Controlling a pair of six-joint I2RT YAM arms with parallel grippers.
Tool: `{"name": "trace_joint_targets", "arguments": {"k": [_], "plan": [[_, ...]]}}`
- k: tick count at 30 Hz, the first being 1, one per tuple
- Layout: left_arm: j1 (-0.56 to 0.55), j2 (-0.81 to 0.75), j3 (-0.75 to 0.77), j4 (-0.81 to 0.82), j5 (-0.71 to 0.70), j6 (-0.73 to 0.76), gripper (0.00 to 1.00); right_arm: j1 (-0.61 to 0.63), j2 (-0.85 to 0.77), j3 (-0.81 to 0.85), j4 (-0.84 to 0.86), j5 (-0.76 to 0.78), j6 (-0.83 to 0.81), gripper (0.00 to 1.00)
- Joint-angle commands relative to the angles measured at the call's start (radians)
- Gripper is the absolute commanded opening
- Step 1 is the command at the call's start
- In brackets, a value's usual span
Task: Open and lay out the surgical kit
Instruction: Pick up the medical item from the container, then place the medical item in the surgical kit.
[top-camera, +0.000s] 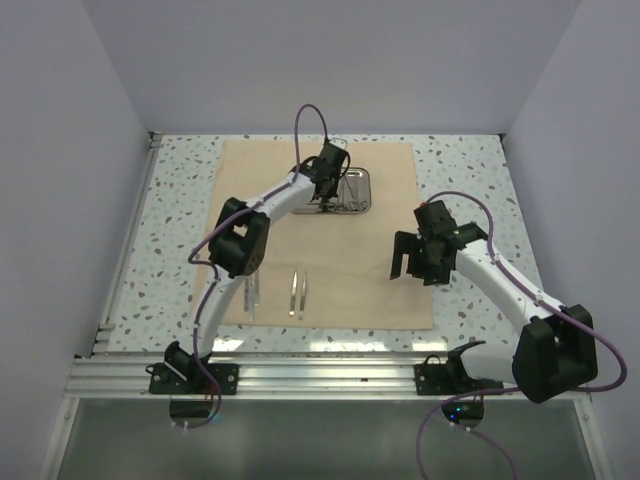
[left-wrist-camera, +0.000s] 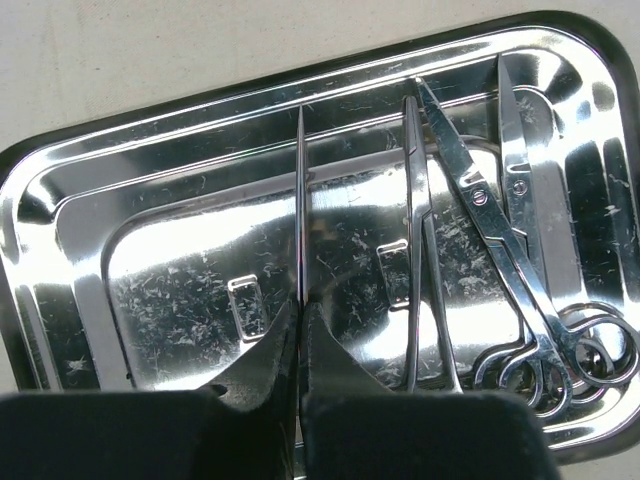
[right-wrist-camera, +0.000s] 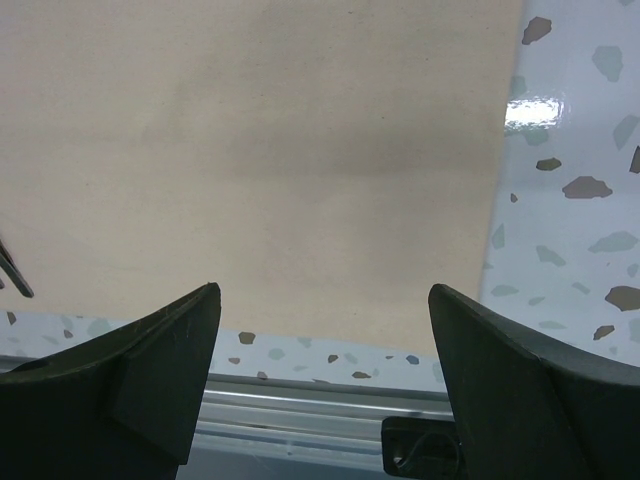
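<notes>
While left claw (left-wrist-camera: 300, 322) clamps tweezers (left-wrist-camera: 301, 200) in the tray (left-wrist-camera: 60, 250), right claw (right-wrist-camera: 322, 300) wide apart, empty, over cloth (right-wrist-camera: 250, 150)

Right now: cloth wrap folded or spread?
Spread. The cloth wrap lies flat on the table, with the tray and tweezers resting on top.

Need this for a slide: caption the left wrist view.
Left pincer shut on tweezers in the steel tray, scissors lying alongside.
</notes>
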Motion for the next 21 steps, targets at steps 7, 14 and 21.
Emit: {"name": "trace_joint_targets", "arguments": {"k": [7, 14, 21], "plan": [[0.011, -0.184, 0.009, -0.095, -0.039, 0.019, 0.0, -0.004, -0.024, 0.027, 0.024, -0.009, -0.013, 0.89], [0.002, -0.472, -0.294, -0.075, -0.004, -0.081, 0.0, -0.002, -0.036, 0.01, 0.086, -0.06, 0.001, 0.89], [-0.082, -0.761, -0.797, 0.005, -0.013, -0.228, 0.0, -0.002, -0.045, -0.013, 0.129, -0.121, 0.024, 0.89]]}}
